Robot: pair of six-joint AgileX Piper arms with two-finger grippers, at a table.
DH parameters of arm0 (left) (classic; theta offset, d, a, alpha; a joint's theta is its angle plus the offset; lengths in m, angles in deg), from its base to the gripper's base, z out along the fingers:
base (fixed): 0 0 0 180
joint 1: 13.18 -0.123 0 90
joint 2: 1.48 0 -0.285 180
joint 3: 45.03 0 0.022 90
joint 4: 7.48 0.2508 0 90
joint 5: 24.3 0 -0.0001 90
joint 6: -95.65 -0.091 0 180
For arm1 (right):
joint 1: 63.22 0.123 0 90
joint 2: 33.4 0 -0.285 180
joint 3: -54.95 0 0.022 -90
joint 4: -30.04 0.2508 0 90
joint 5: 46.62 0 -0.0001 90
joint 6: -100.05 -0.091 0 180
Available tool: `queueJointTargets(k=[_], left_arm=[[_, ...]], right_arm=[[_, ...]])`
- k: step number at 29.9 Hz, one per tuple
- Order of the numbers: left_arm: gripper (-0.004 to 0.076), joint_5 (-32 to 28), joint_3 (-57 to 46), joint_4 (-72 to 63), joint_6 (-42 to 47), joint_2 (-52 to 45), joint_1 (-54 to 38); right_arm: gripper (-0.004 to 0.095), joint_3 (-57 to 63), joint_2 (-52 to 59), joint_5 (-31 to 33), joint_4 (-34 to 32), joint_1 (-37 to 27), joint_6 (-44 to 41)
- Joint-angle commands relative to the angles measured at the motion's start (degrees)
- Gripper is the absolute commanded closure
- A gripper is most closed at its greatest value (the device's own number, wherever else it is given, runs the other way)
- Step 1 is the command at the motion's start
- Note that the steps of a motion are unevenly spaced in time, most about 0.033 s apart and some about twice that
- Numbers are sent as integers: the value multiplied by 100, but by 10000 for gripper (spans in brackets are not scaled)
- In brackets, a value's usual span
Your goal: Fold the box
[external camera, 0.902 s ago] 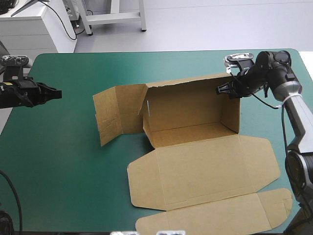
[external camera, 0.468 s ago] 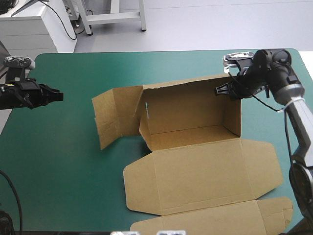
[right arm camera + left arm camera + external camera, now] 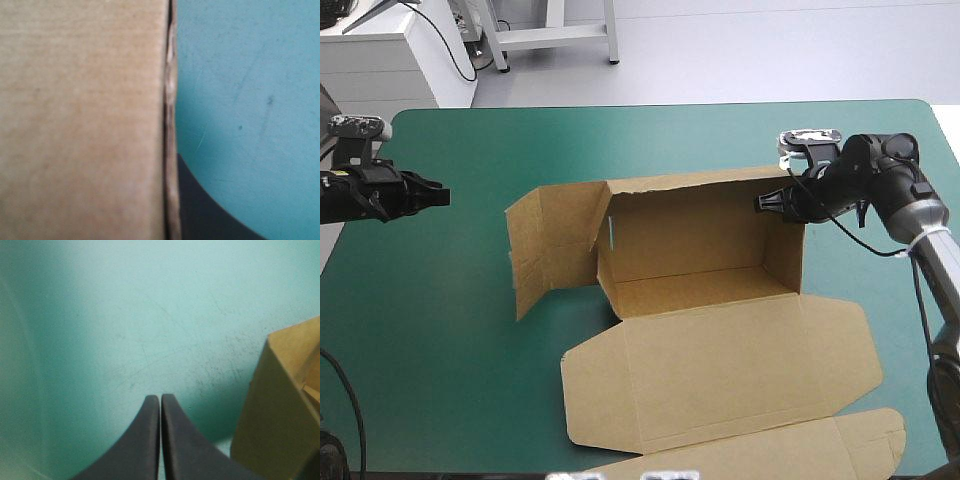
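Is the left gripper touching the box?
No, the left gripper is shut over the teal-green cover, well clear of the box.

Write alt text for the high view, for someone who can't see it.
A brown box sits half-formed on a teal-green table, back and side walls raised, lid flat toward the near edge. The right gripper pinches the top of its far right corner; the left gripper hangs shut near the table's left edge, clear of the box.
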Motion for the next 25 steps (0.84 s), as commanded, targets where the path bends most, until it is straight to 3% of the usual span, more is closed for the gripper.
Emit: queueJointTargets(k=[1,19,22,25], left_arm=[[731,-183,132,-402,4,-192,-11],[731,-57,132,-464,4,-182,-11],[731,-57,132,-464,4,-182,-11],[731,-57,132,-464,4,-182,-11]], right_arm=[[908,-290,-77,776,48,-5,-77],[898,-2490,-1780,742,48,-5,-77],[817,-2532,-1837,626,48,-5,52],[648,-2532,-1837,439,48,-16,181]])
